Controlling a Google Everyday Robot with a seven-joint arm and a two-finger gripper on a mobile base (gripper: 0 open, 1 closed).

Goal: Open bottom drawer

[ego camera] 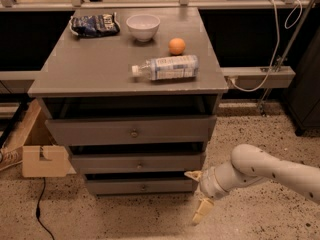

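Grey wooden bottom drawer [142, 186]; tan gripper [191, 198] beside, fingers [200, 213] spread.

so the white arm [272, 170] comes in from the right edge, sloping down and to the left. gripper [196, 194] sits low, bottom centre-right of the view, with its two tan fingers [201, 213] spread wide, one above the other

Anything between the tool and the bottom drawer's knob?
Nothing visible. The tool is low by the right end of the bottom drawer, fingers open. The knob at the centre of the front is uncovered.
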